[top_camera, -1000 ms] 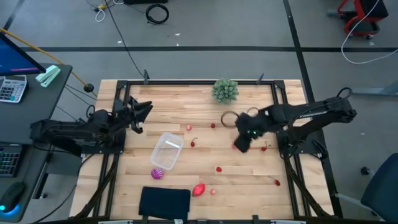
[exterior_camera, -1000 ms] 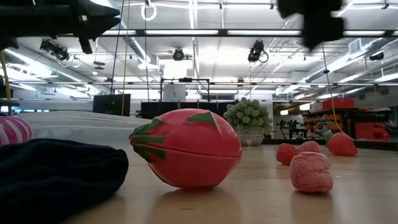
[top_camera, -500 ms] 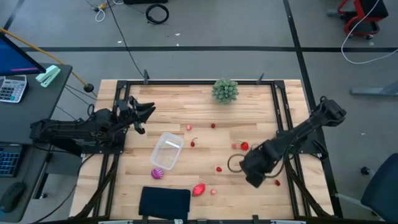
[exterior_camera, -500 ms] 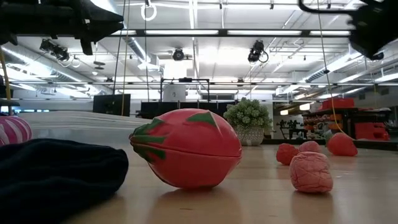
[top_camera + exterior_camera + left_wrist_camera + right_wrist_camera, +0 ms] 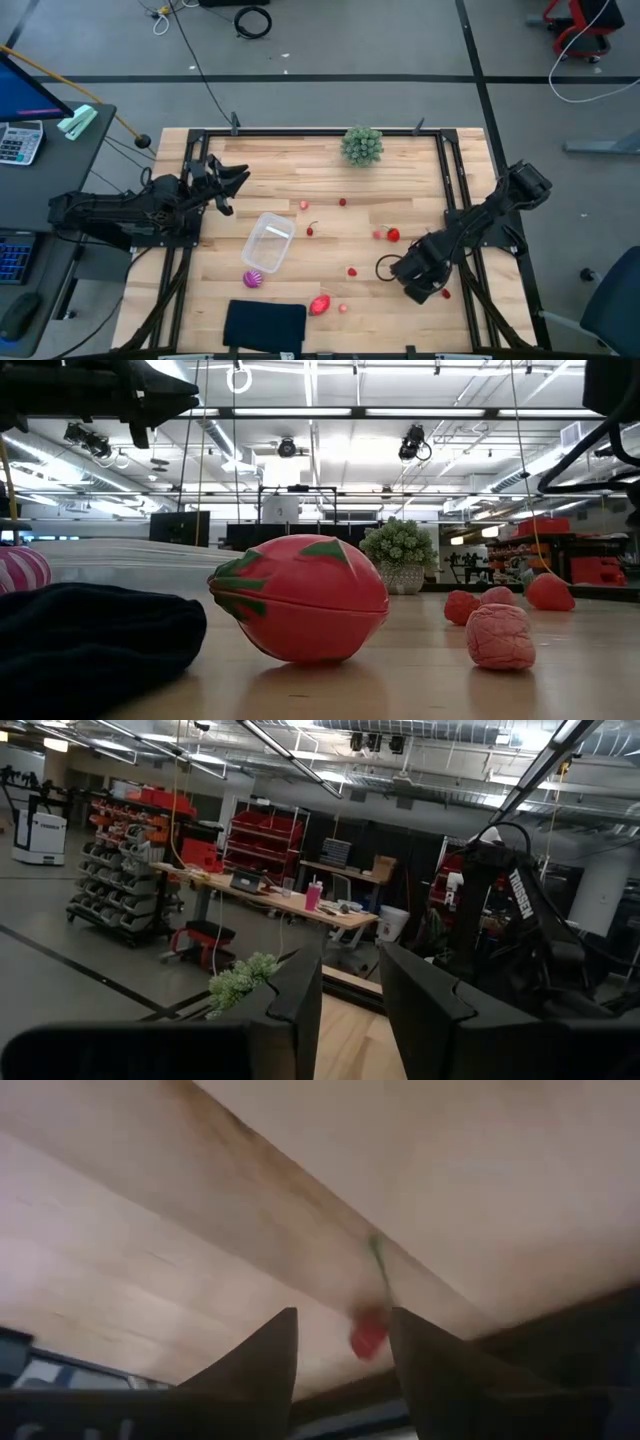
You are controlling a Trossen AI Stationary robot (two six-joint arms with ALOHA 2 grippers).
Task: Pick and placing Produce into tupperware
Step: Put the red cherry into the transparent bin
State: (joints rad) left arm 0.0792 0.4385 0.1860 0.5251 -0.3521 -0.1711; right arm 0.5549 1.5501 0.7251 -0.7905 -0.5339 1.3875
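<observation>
Hovering low over the near-right part of the table, the right gripper (image 5: 415, 284) is lining up on a small red berry with a green stem (image 5: 369, 1334), its fingers (image 5: 262, 1361) spread with the berry showing in the gap between them — nothing is pinched yet. In the high view that berry (image 5: 446, 293) is lying close to the table's right rail. The left gripper (image 5: 232, 178) is waiting over the far-left corner, its fingers (image 5: 300, 1000) standing apart with a narrow gap and holding nothing.

The tupperware (image 5: 268, 243) is sitting empty left of centre, well apart from the right gripper, with the purple-white ball (image 5: 254, 279) just beside its near end. Other red pieces are lying scattered, and the bigger pink-red piece (image 5: 320, 304) is resting near the black pad (image 5: 264, 324).

Judging from here, the risk is a miss — the berry is tiny and round, so closing off-centre could flick it toward the rail or off the table. A pinch on the thin stem alone could be letting it drop during the long carry across.
</observation>
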